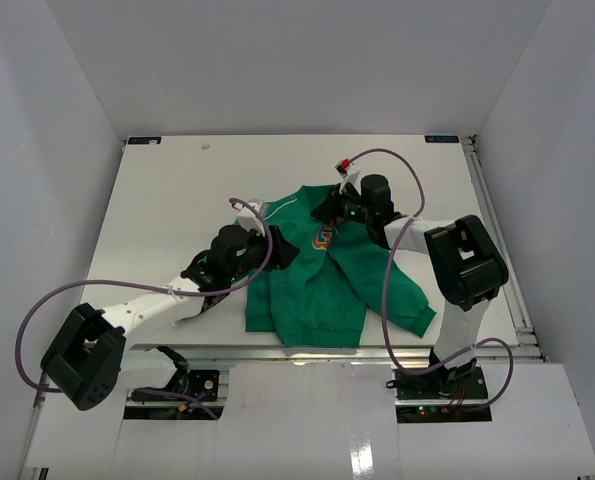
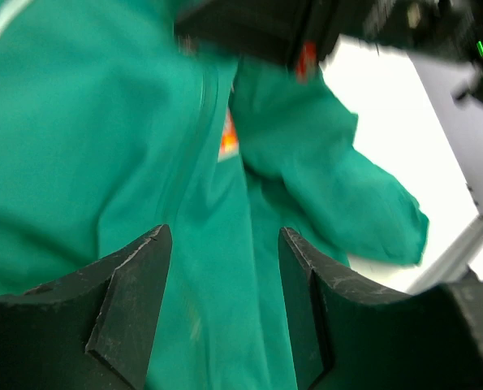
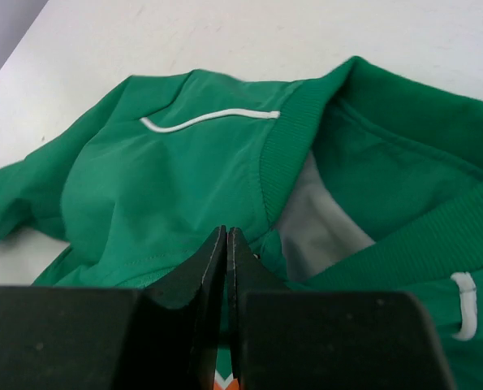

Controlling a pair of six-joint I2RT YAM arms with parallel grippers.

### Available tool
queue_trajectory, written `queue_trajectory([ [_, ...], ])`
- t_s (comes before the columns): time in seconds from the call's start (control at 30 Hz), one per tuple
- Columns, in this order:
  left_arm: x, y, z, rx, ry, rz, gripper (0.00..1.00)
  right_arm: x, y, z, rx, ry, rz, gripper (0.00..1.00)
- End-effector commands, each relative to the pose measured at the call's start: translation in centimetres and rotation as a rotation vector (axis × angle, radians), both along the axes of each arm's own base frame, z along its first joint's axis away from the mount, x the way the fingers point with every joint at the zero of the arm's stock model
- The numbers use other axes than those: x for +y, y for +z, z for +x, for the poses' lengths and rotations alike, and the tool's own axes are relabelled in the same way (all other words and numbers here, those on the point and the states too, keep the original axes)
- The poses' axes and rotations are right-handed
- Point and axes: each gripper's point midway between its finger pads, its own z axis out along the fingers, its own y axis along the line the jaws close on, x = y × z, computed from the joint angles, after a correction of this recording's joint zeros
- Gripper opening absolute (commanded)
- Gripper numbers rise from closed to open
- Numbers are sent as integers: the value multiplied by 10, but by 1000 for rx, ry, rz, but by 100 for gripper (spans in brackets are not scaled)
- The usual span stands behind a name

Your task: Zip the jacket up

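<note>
The green jacket (image 1: 317, 290) lies flat on the white table (image 1: 157, 210), collar away from the arms, front closed along most of its length. Its orange emblem (image 1: 322, 238) shows by the right gripper. My left gripper (image 2: 221, 236) is open and empty, hovering well above the jacket's front fabric (image 2: 103, 162) beside the zipper line (image 2: 199, 114). My right gripper (image 3: 226, 230) is shut, its tips down at the top of the zipper below the collar (image 3: 286, 138) and pale lining (image 3: 314, 211). I cannot see whether anything is pinched between its jaws.
A jacket sleeve (image 1: 402, 295) spreads toward the right arm's base. The right arm's purple cable (image 1: 392, 290) hangs across that sleeve. A metal rail (image 1: 497, 240) runs along the table's right edge. White walls enclose the table.
</note>
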Motion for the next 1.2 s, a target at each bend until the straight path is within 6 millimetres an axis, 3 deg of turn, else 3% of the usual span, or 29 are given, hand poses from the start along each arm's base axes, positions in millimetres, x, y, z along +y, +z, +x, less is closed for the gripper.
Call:
queue_trajectory([
  [0.0, -8, -15, 34, -1, 19, 154, 66, 21, 21, -30, -92, 105, 12, 8],
  [0.27, -33, -74, 66, 101, -29, 270, 62, 16, 18, -48, -127, 87, 9, 8],
  [0.4, -30, -101, 57, 169, -13, 264, 15, 3, 15, -47, -143, 13, -18, 8],
  [0.5, -25, -113, 44, 182, -6, 215, 1, -4, 12, -47, -146, -30, -16, 8],
  [0.73, -21, -127, 34, 208, -6, 199, 0, -20, 26, -47, -213, -130, 19, 8],
  [0.83, -20, -127, 31, 207, -3, 192, 0, -26, 38, -35, -259, -188, 21, 8],
  [1.03, -13, -126, 28, 198, 17, 185, 0, -36, 44, -12, -289, -276, 12, 8],
  [1.17, -12, -121, 32, 181, 37, 185, 0, -30, 58, 0, -324, -264, 27, 8],
])
